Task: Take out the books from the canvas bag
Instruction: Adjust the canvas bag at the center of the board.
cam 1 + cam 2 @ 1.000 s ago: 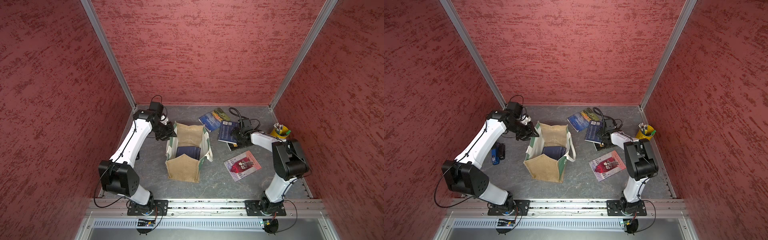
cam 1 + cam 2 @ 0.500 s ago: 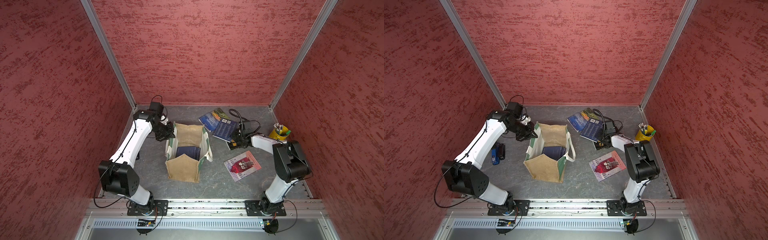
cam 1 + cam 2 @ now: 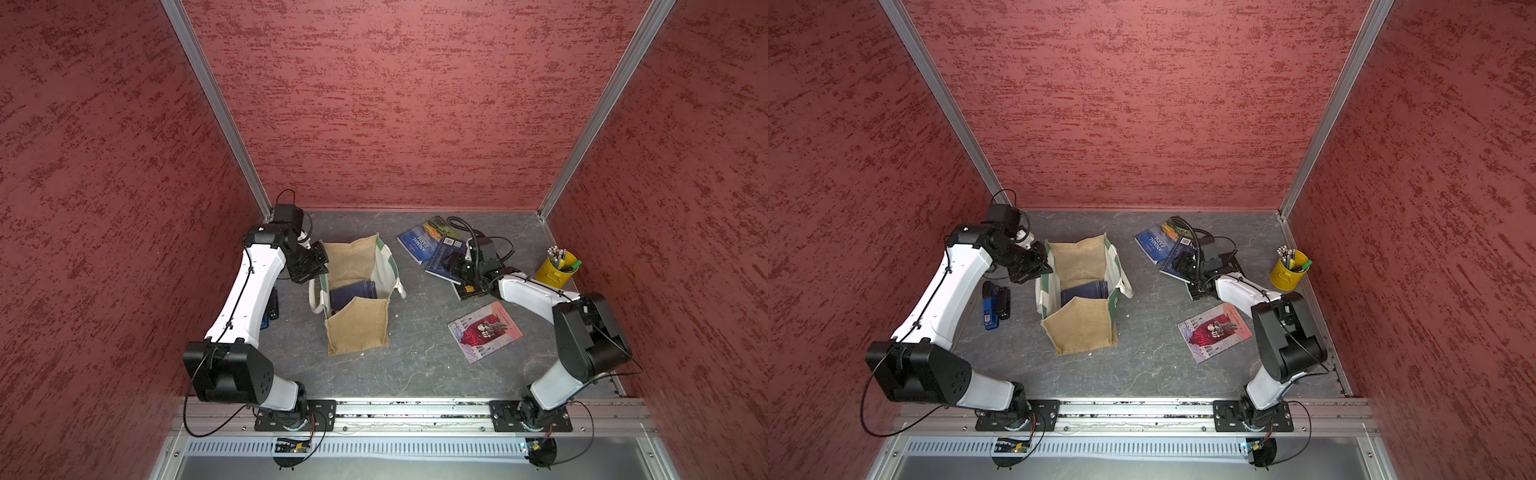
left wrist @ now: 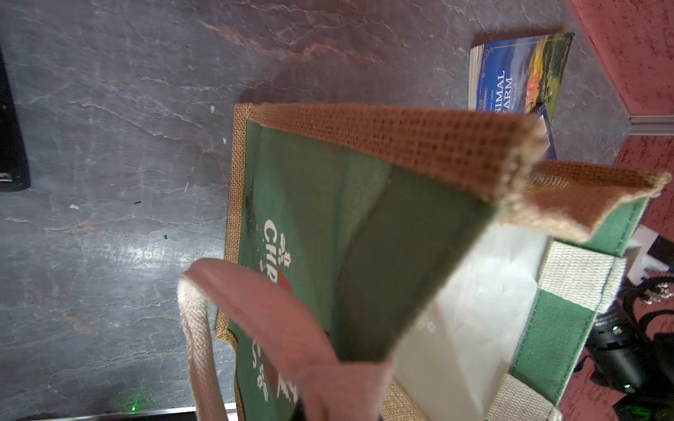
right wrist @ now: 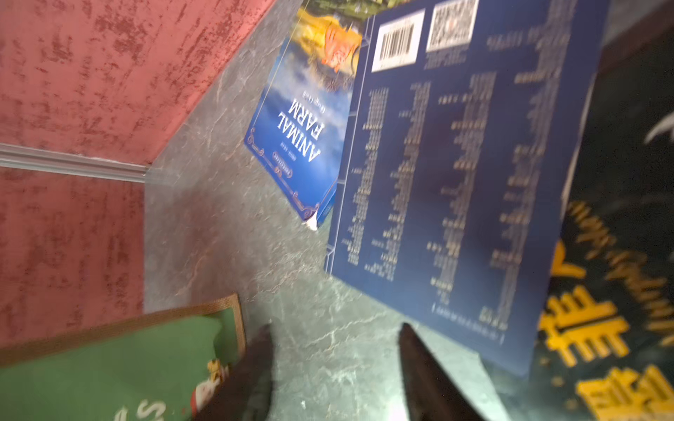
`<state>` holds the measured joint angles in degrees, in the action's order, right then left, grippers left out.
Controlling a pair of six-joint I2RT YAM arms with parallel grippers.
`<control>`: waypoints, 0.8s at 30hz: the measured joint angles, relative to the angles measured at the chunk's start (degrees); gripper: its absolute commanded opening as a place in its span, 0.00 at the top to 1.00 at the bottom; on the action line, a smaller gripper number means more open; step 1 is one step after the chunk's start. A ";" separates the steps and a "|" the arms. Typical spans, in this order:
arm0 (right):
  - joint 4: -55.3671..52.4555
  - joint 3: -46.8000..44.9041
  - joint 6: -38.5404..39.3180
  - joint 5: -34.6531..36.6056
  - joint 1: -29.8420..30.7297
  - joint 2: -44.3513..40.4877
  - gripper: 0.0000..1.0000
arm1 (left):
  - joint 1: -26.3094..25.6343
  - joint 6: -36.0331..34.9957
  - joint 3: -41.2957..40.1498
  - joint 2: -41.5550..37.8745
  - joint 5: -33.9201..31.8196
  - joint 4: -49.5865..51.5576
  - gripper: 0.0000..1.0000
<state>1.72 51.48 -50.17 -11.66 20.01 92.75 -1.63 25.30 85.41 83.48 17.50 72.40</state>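
Four are out: blue Animal Farm book (image 3: 417, 241), navy book (image 3: 442, 259), black book with yellow characters (image 3: 469, 289), pink-red illustrated book (image 3: 484, 331). More navy books (image 3: 353, 293) sit inside the tan burlap bag (image 3: 357, 332). At its rim the left gripper (image 3: 316, 266) is closed; the right gripper (image 5: 335, 328) is spread and empty.

Both top views look steeply down from high above the near edge, sharing the whole table (image 3: 415, 374). Wrist cameras sit close and low; both catch the canvas bag (image 4: 310, 218) and Animal Farm book (image 5: 302, 127).
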 measured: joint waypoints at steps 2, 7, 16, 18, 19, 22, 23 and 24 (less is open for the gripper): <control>4.33 -5.53 -6.71 0.24 1.55 -2.49 0.30 | 0.02 0.28 -0.63 -0.15 0.07 -0.46 1.00; 14.12 -12.26 -20.79 3.87 5.31 -2.32 0.25 | 0.02 0.66 -1.09 -0.15 0.35 -1.29 1.00; 34.01 -11.17 -41.27 17.38 12.15 11.54 0.25 | 0.02 0.83 -1.09 -0.11 0.94 -1.60 1.00; 37.38 -12.26 -45.29 21.27 13.40 13.44 0.25 | 0.02 0.83 -1.09 -0.07 1.07 -1.68 1.00; 39.91 -13.11 -47.15 23.45 14.03 14.29 0.25 | 0.02 0.83 -1.09 -0.04 1.11 -1.73 1.00; 45.42 -14.40 -50.84 27.78 14.86 16.06 0.25 | 0.02 0.83 -1.09 0.00 1.46 -1.77 1.00; 47.15 -14.53 -51.74 29.03 14.84 16.94 0.25 | 0.02 0.83 -1.09 0.02 1.55 -1.75 1.00; 48.68 -14.60 -52.48 30.08 14.80 17.70 0.26 | 0.02 0.83 -1.09 0.04 1.60 -1.77 1.00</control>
<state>50.39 36.88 -102.65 18.41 34.81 110.45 -1.61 26.13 84.31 83.53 19.09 70.63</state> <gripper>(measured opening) 0.749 0.063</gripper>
